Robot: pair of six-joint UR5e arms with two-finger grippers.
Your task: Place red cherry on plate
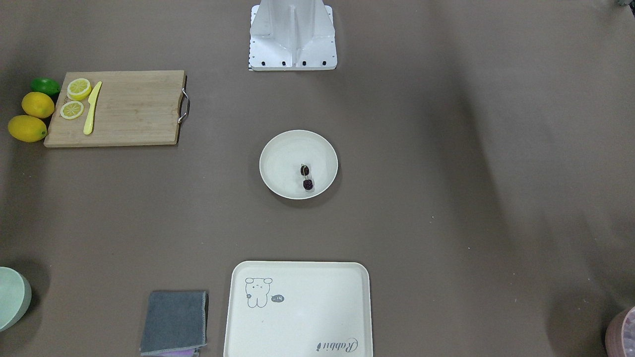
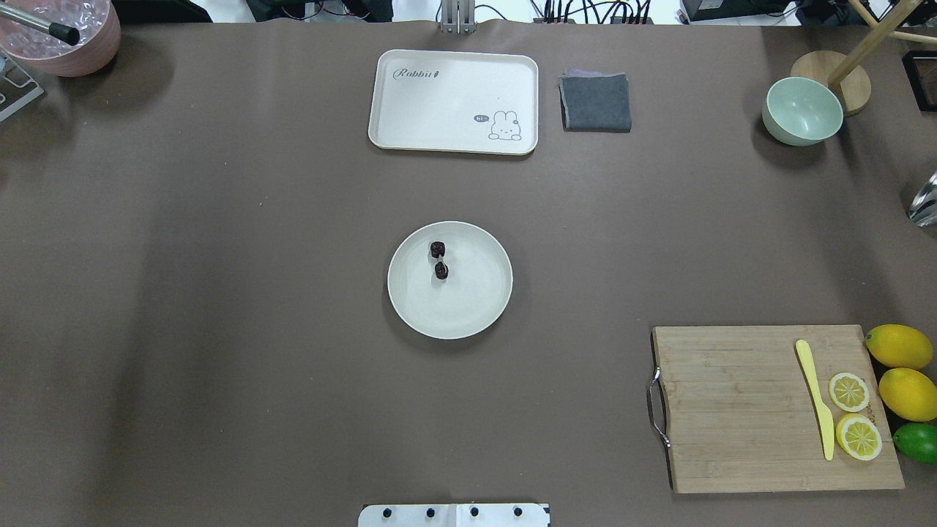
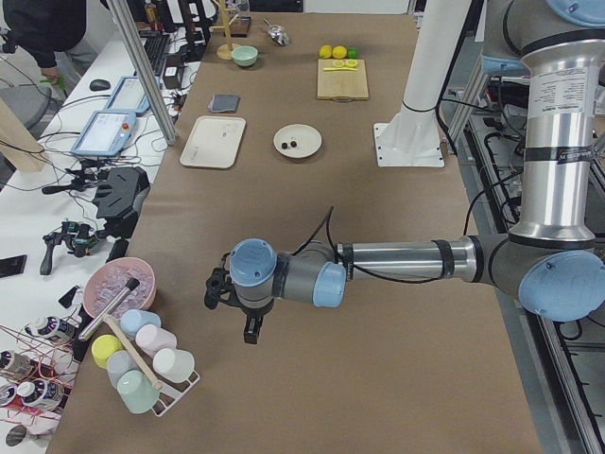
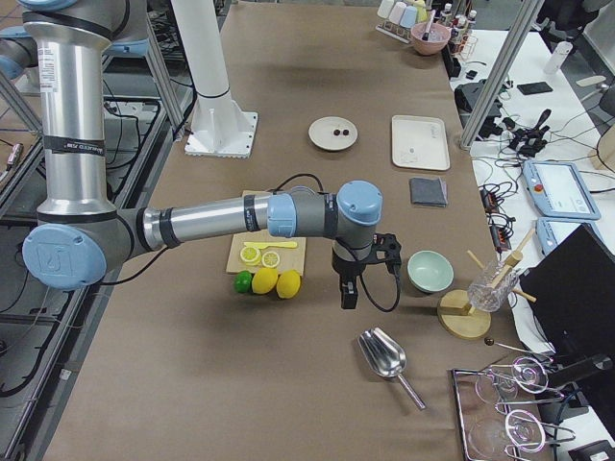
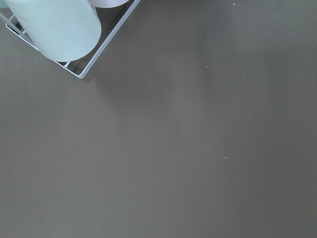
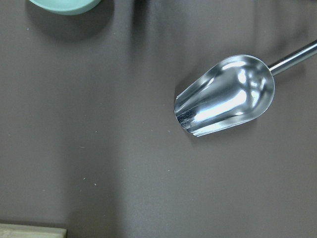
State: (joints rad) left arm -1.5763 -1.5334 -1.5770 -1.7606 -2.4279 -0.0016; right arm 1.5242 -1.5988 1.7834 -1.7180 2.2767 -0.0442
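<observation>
The red cherry (image 1: 306,177), a pair of tiny dark maroon fruits on one stem, lies inside the plate (image 1: 272,148), a round cream-white dish at the table's middle. In the overhead view the red cherry (image 2: 439,260) rests just above and left of the middle of the plate (image 2: 468,311). Neither gripper is near it. The left gripper (image 3: 250,326) hangs over bare table by the cup rack, far from the plate (image 3: 307,133). At the opposite end, the right gripper (image 4: 348,293) hovers between the lemons and the metal scoop. Both show only in side views, so I cannot tell whether they are open or shut.
A cutting board (image 2: 732,410) carries lemon slices (image 2: 849,391) and a yellow knife (image 2: 816,399), with whole lemons (image 2: 899,345) beside it. A cream tray (image 2: 454,99), grey cloth (image 2: 596,102) and green bowl (image 2: 801,110) sit along the far edge. A metal scoop (image 6: 225,94) lies below the right wrist.
</observation>
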